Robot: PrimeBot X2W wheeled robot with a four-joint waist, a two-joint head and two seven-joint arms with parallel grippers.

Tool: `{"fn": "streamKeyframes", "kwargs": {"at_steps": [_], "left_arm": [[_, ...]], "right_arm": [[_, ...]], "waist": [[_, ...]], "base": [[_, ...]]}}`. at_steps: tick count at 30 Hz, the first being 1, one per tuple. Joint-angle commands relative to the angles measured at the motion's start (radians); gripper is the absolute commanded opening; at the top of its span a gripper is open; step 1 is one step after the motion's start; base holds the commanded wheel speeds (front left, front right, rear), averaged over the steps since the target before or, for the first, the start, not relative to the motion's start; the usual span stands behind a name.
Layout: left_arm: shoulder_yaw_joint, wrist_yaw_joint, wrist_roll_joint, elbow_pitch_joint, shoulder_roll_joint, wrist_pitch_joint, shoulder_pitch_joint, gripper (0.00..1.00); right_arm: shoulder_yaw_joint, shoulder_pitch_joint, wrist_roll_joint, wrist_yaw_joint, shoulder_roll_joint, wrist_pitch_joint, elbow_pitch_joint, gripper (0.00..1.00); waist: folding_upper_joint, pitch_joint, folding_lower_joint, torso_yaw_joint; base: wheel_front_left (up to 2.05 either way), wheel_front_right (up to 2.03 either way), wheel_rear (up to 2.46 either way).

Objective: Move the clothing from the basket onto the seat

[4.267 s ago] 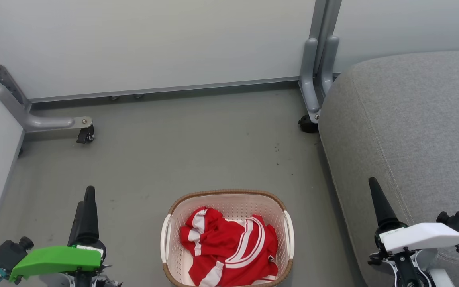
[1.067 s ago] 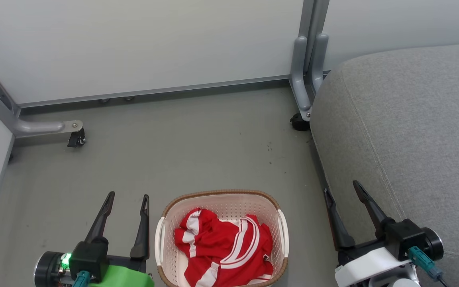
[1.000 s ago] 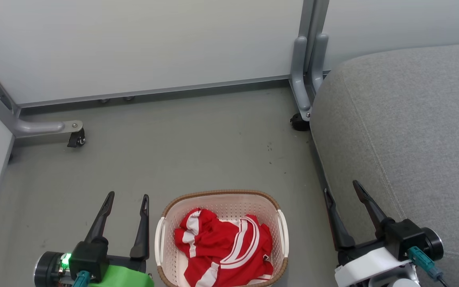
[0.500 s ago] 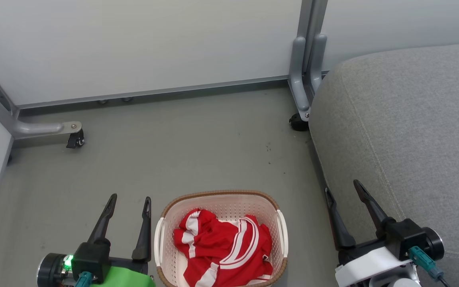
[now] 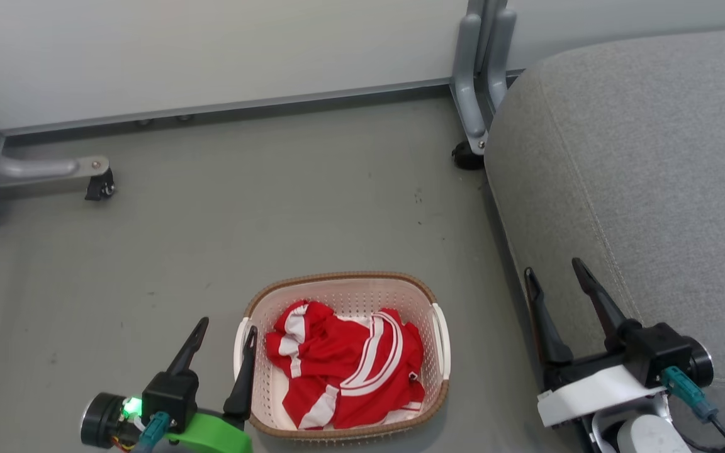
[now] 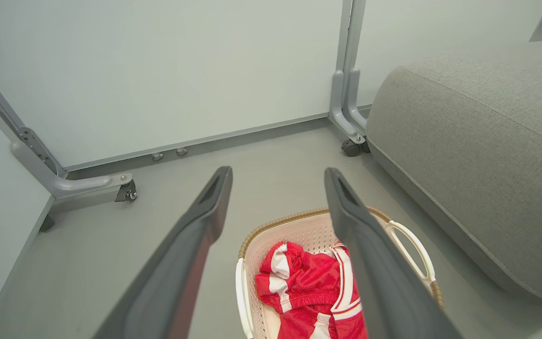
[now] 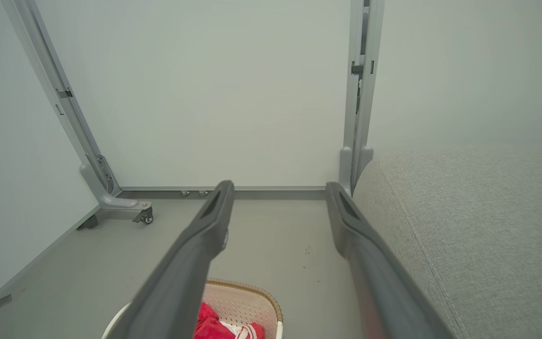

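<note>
The clothing [image 5: 343,368], red with white stripes, lies crumpled in the cream basket [image 5: 337,281] on the grey floor; it also shows as red cloth [image 6: 313,287] in the basket [image 6: 412,245] and at the bottom edge as clothing [image 7: 214,327] in the basket [image 7: 247,292]. The grey seat [image 5: 639,157] rises to the right, also seen as the seat [image 6: 478,141] and the seat [image 7: 468,221]. My left gripper [image 5: 224,330] stands open just left of the basket, its right finger over the rim. My right gripper [image 5: 554,270] stands open at the seat's left edge, empty. The left gripper [image 6: 278,172] and right gripper [image 7: 279,186] both show spread fingers.
Pale partition walls close the back and left. Their grey metal feet carry castors: one at the left [image 5: 99,187], another [image 5: 463,156] beside the seat's far corner. Bare grey floor [image 5: 262,207] lies between the basket and the back wall.
The head camera has tilted down, so the whole scene sits higher in the picture. Both grippers stay open beside the basket; the left one now sits a little closer to its rim.
</note>
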Motion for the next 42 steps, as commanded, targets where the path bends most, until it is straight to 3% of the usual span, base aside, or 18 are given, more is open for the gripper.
{"fn": "streamKeyframes", "kwargs": {"at_steps": [1,11,21,31,42], "left_arm": [[-0.011,-0.003,0.017,0.011,0.016,0.001,-0.037,1.00],[-0.206,-0.003,0.123,0.206,0.114,0.001,-0.301,1.00],[-0.437,-0.001,0.128,0.459,0.171,0.001,-0.636,1.00],[-0.628,-0.001,0.165,0.720,0.183,0.001,-0.872,1.00],[-0.698,0.009,0.214,0.884,0.191,0.002,-1.015,1.00]], "right_arm": [[-0.006,-0.026,0.001,0.000,-0.004,-0.003,-0.008,1.00],[-0.025,-0.177,0.004,0.000,-0.003,-0.003,-0.031,1.00],[-0.056,-0.282,0.051,0.000,-0.003,-0.003,-0.060,1.00],[-0.041,-0.342,0.114,0.000,-0.003,-0.003,-0.077,1.00],[-0.024,-0.373,0.184,0.000,-0.003,-0.003,-0.083,1.00]], "waist": [[-0.0001,0.098,0.0000,-0.006],[-0.0001,0.370,0.0000,-0.038],[-0.0001,0.595,0.0000,-0.093],[-0.0001,0.747,0.0000,-0.152],[-0.0001,0.849,0.0000,-0.204]], "base": [[0.00,0.00,0.00],[0.00,0.00,0.00],[0.00,0.00,0.00],[0.00,0.00,0.00],[0.00,0.00,0.00]]}}
